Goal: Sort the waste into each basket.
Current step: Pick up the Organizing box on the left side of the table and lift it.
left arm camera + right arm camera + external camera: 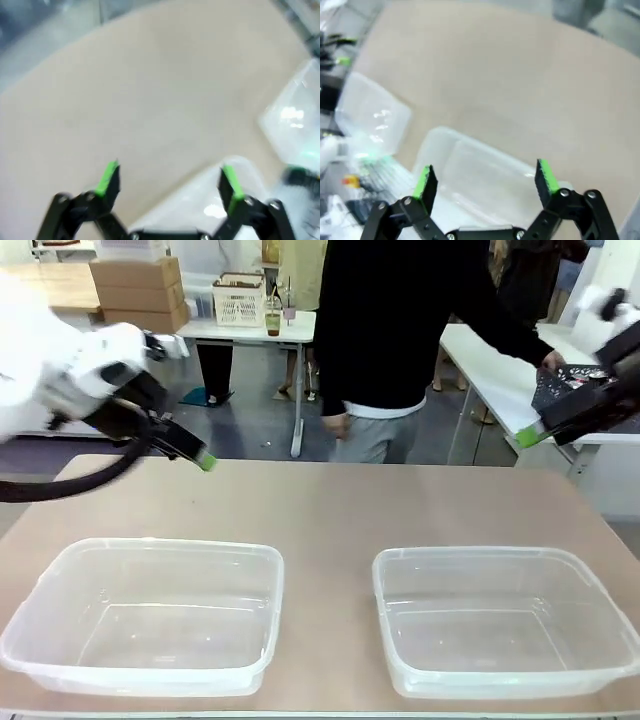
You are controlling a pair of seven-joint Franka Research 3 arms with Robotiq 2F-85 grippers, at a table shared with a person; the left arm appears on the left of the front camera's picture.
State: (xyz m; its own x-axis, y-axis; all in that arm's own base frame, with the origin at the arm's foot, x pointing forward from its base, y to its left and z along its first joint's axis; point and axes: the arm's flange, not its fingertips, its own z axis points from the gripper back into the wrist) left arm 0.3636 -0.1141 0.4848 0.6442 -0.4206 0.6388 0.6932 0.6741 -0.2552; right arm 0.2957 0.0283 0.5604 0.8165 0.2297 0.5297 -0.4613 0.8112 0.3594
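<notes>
Two clear plastic baskets stand side by side on the near half of the table, one on the left and one on the right, and nothing lies in either. My left gripper hovers open above the table's far left, over the left basket's corner in the left wrist view, where its jaws hold nothing. My right gripper hangs open past the table's far right edge. In the right wrist view it stands above the right basket. No waste is in view on the table.
A person in a black top stands at the far side, one hand on a dark lattice basket on the white side table at the right; its contents are too small to tell. The tan table between the grippers is bare.
</notes>
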